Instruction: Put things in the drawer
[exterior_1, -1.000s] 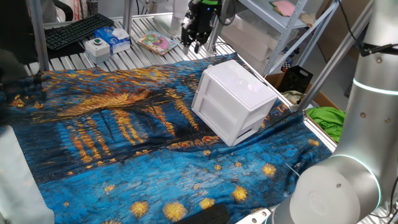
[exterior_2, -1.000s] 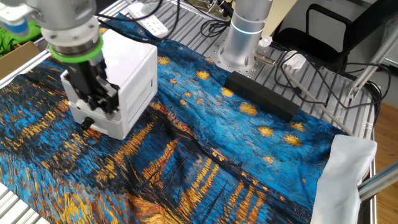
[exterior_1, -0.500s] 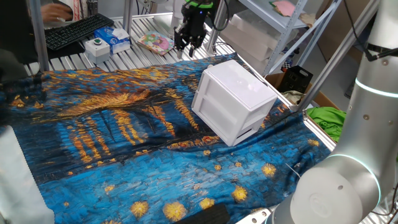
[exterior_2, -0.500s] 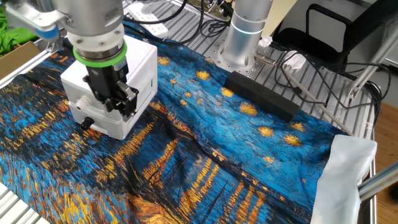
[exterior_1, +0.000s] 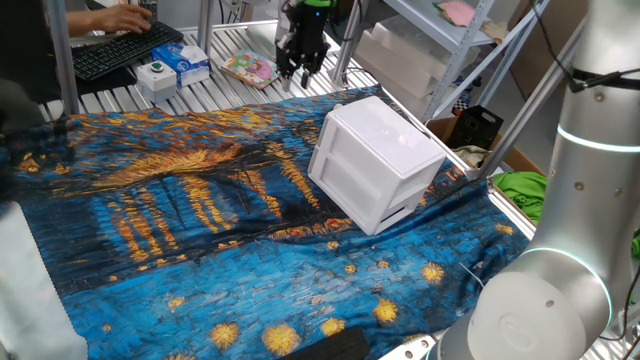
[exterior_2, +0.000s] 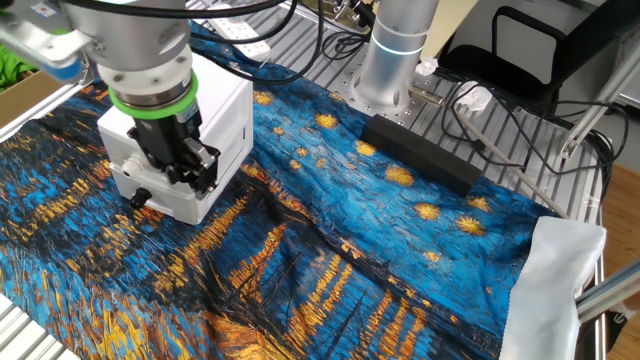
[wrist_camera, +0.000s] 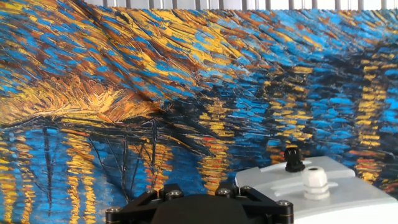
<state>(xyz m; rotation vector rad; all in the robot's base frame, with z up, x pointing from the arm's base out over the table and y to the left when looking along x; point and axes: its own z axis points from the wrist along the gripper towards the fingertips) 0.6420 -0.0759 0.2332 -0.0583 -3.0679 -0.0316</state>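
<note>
The white two-drawer cabinet (exterior_1: 385, 150) stands tilted on the painted blue-and-orange cloth (exterior_1: 200, 220). Its upper drawer (exterior_1: 415, 178) looks pushed in. None of the things for the drawer shows in any view. My gripper (exterior_1: 298, 68) hangs high over the far edge of the cloth, behind and left of the cabinet. In the other fixed view the gripper (exterior_2: 190, 175) overlaps the cabinet (exterior_2: 225, 105). Its dark fingers blend together, so their gap is unreadable. The hand view shows only my black housing (wrist_camera: 199, 211), the cloth and a cabinet corner with cable glands (wrist_camera: 311, 183).
Behind the cloth lie a white button box with a green button (exterior_1: 157, 72), a blue packet (exterior_1: 188, 58), a colourful booklet (exterior_1: 250, 68) and a keyboard (exterior_1: 115, 50) with a person's hand (exterior_1: 118, 17) on it. A black bar (exterior_2: 420, 150) lies near the arm's base (exterior_2: 395, 50).
The gripper has drifted left and a little farther toward the table's back edge, staying high. A person's hand has come onto the keyboard. The cabinet has not moved.
</note>
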